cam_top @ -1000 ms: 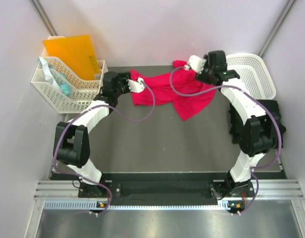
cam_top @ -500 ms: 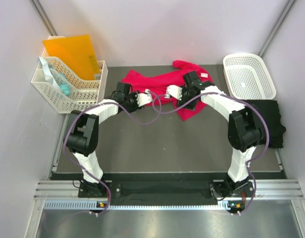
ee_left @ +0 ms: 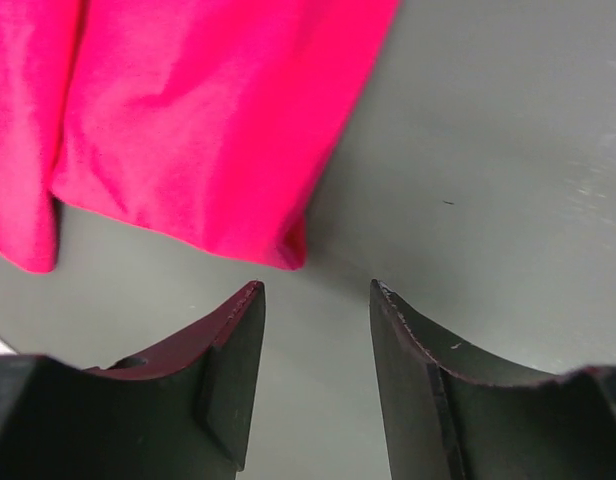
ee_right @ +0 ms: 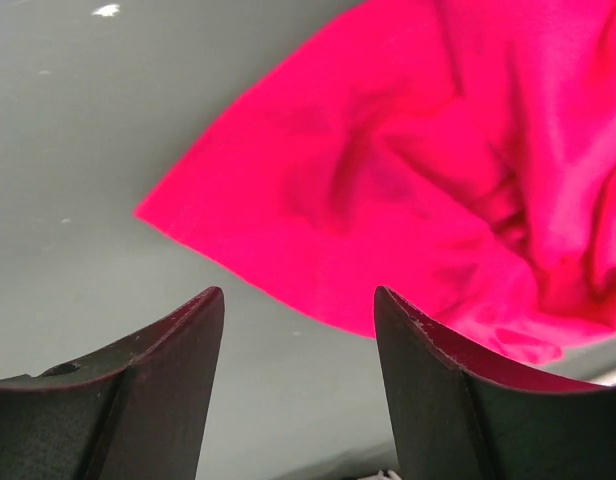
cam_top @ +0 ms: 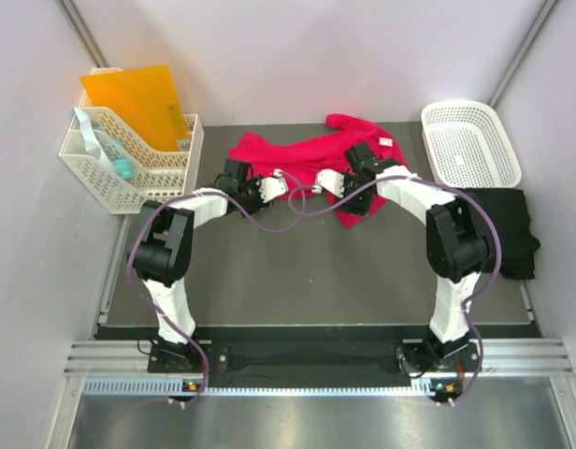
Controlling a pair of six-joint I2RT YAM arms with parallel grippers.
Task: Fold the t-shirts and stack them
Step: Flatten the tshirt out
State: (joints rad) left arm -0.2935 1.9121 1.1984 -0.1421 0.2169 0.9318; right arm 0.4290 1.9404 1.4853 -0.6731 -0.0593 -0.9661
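The crumpled pinkish-red cloth t-shirt [cam_top: 307, 157] lies unfolded at the far middle of the bench [cam_top: 297, 271], and the plain black t-shirt [cam_top: 505, 220] lies at the right edge. The left gripper [ee_left: 316, 290] and right gripper [ee_right: 300, 295] hover empty, jaws parted, at the red hem. This looks like the flattening step; next, each should pinch a hem corner.

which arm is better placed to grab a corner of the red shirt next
Probably left: a red shirt corner lies just ahead of the open left hand. The right hand faces a long edge, with the corner off to one side.
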